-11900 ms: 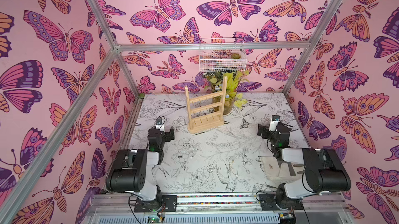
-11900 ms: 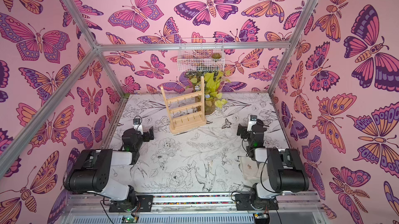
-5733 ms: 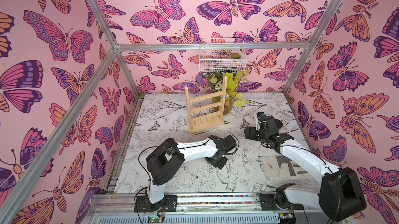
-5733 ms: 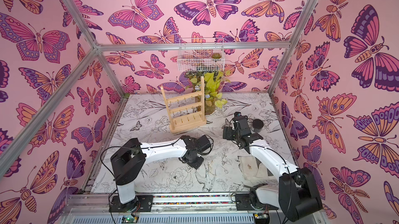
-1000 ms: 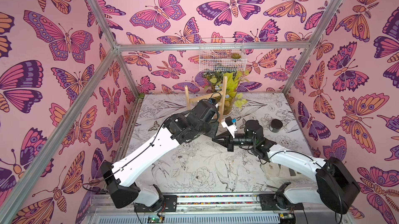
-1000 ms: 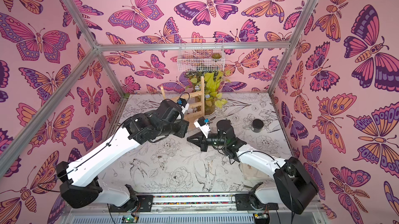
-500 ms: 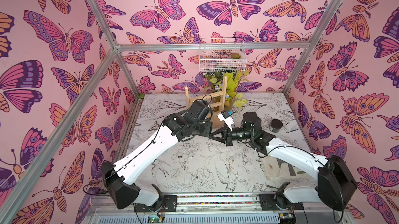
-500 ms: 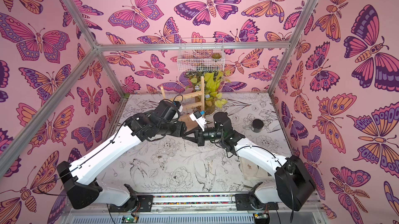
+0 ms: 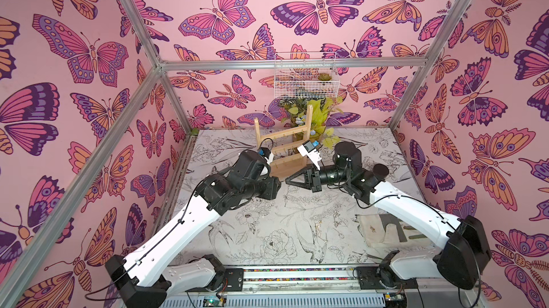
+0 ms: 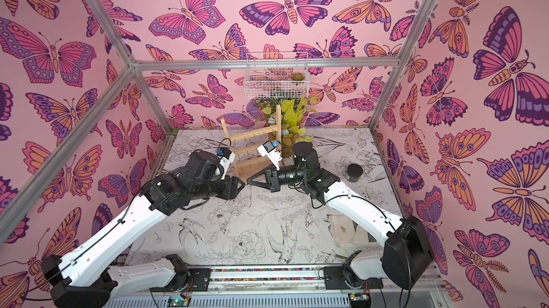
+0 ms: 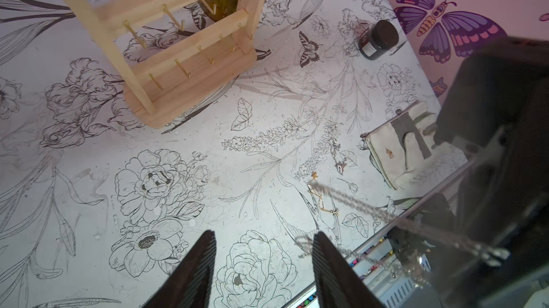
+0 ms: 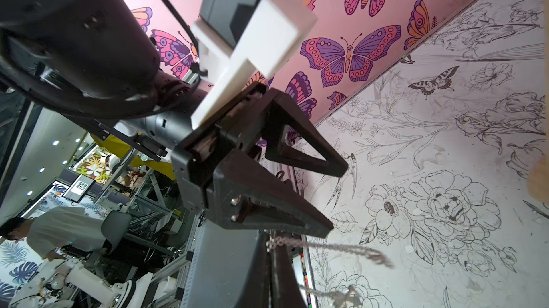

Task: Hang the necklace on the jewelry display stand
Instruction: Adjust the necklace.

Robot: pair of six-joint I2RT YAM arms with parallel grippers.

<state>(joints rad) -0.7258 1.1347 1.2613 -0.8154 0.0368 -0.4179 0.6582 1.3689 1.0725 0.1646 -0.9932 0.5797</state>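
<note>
Two grippers: right gripper (image 9: 287,181) pinches the necklace (image 12: 326,245); left gripper (image 11: 263,233) gapes, empty. The loop must hang wide to drop over a stand (image 11: 190,66) hook (image 11: 173,20).

A robotics lab cell: an aluminium-profile frame (image 9: 294,64) lined with butterfly-print panels (image 9: 89,54) boxes in two rail-mounted robot arms (image 9: 178,226). Past its open side (seen from the right wrist) are a seated worker (image 12: 59,232), a monitor (image 12: 78,187) and ceiling spotlights (image 12: 55,142).
</note>
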